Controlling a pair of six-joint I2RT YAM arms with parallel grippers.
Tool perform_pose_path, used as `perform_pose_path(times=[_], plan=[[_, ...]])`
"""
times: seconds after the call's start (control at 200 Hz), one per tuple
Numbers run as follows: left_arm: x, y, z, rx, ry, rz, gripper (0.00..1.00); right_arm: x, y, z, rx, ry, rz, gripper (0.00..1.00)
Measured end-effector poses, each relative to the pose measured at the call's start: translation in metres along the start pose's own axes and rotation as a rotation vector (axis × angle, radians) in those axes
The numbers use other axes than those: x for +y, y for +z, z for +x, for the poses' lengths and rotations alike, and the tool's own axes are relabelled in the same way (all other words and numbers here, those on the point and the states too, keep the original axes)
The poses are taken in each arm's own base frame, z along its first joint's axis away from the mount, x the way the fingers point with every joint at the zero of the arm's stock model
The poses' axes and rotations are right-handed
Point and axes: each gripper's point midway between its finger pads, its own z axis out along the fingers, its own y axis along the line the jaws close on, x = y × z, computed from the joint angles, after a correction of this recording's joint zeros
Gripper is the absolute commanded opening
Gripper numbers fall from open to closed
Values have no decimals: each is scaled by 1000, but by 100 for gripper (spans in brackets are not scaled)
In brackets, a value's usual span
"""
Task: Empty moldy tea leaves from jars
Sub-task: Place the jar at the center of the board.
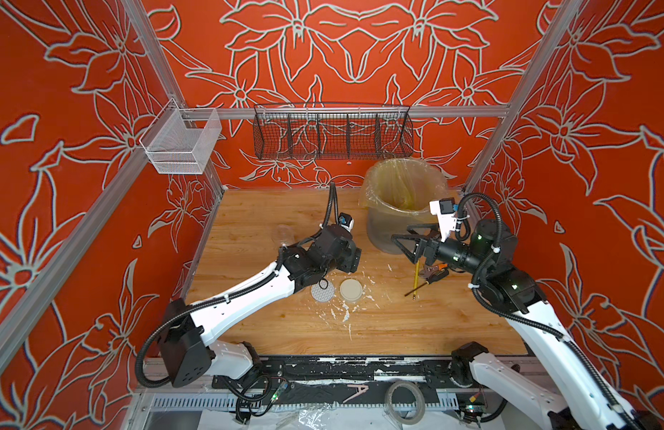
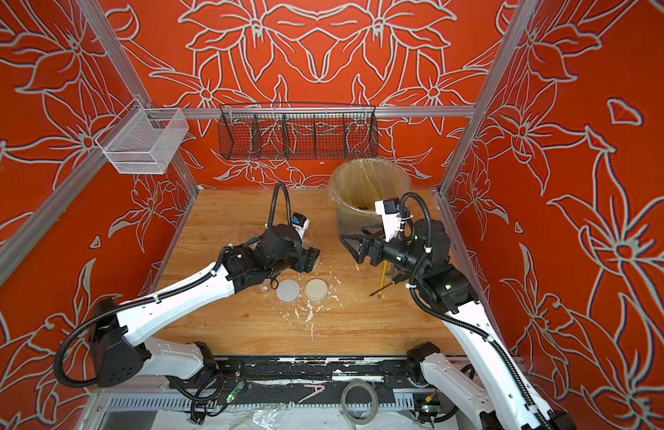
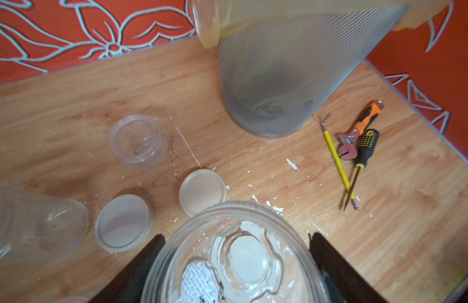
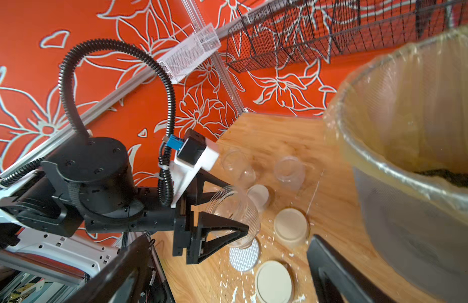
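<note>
My left gripper (image 3: 235, 236) is shut on a clear ribbed jar (image 3: 235, 257). I look into its open mouth and see white residue and a few dark specks at the bottom. In the right wrist view that jar (image 4: 233, 215) hangs just above a white dotted lid (image 4: 244, 254). Two more empty jars (image 4: 238, 168) (image 4: 289, 171) stand behind it, among cream lids (image 4: 290, 227) (image 4: 273, 283). Dark tea leaves (image 4: 448, 177) lie inside the lined bin (image 4: 411, 131). My right gripper (image 1: 402, 248) is open and empty in front of the bin, well off the table.
A wrench, a screwdriver (image 3: 364, 147) and a yellow hand tool lie right of the bin (image 1: 405, 193). White flakes (image 1: 345, 312) litter the table's front centre. A black wire basket (image 1: 332, 134) hangs on the back rail and a white mesh basket (image 1: 181, 143) on the left rail.
</note>
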Motion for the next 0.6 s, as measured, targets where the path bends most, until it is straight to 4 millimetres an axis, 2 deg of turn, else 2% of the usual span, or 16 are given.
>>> perform_pose_path(times=[0.235, 0.395, 0.601], plan=[[-4, 61, 25, 66, -14, -51, 15, -27, 2, 37, 73, 72, 92, 96], [-11, 96, 33, 99, -17, -65, 15, -32, -1, 43, 88, 80, 126, 96], [-13, 123, 48, 134, -45, -70, 16, -30, -9, 41, 73, 64, 136, 96]])
